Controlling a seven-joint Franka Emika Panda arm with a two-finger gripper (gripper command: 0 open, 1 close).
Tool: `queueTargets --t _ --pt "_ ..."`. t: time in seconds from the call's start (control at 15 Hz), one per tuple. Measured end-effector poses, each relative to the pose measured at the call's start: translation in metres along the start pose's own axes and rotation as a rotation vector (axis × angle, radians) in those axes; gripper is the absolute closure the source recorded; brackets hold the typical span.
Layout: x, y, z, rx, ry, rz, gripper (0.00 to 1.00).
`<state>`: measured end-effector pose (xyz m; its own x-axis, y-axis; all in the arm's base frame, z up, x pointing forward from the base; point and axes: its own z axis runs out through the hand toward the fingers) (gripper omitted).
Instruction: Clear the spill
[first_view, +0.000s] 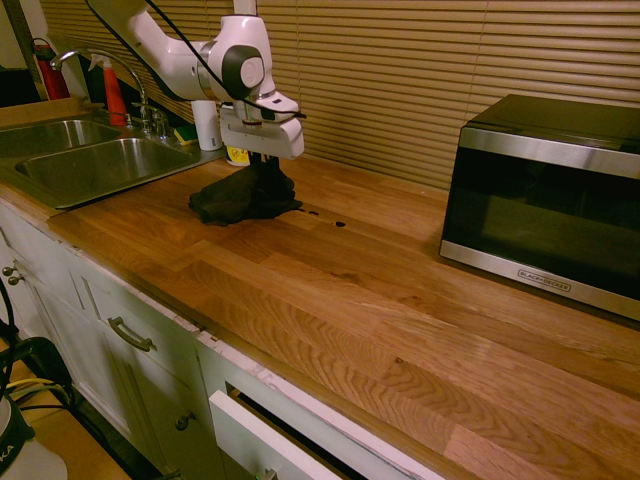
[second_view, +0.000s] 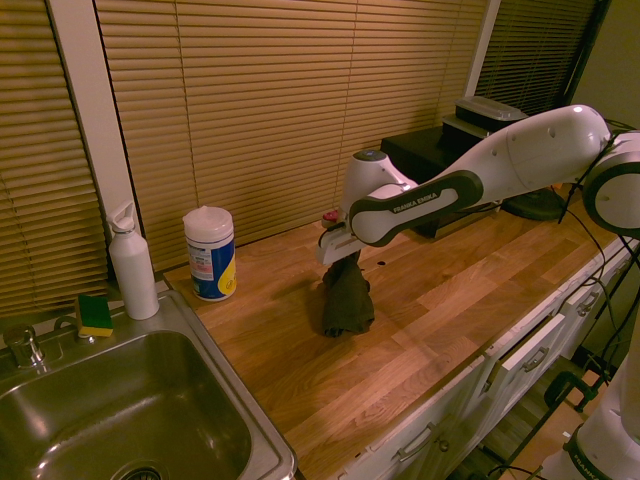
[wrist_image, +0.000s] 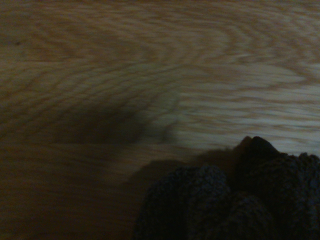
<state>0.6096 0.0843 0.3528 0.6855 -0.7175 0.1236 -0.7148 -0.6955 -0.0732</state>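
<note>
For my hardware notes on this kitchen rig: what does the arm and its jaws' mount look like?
The arm is glossy white with rounded segments and dark grey-black joint bands; one band carries white lettering. The gripper hangs from a boxy white body. A thin black cable runs along the arm.

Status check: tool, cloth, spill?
Tool shut on cloth, cloth hanging onto countertop. Spill dark drops beside cloth, toward microwave. Nothing blocking.
</note>
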Motion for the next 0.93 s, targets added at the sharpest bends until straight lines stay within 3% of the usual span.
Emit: queueTargets --t 0.67,0.93 --pt "0.086 0.075 0.005 0.031 -0.017 0.124 1.00" --pt "0.078 0.066 0.004 0.043 -0.026 0.100 1.00"
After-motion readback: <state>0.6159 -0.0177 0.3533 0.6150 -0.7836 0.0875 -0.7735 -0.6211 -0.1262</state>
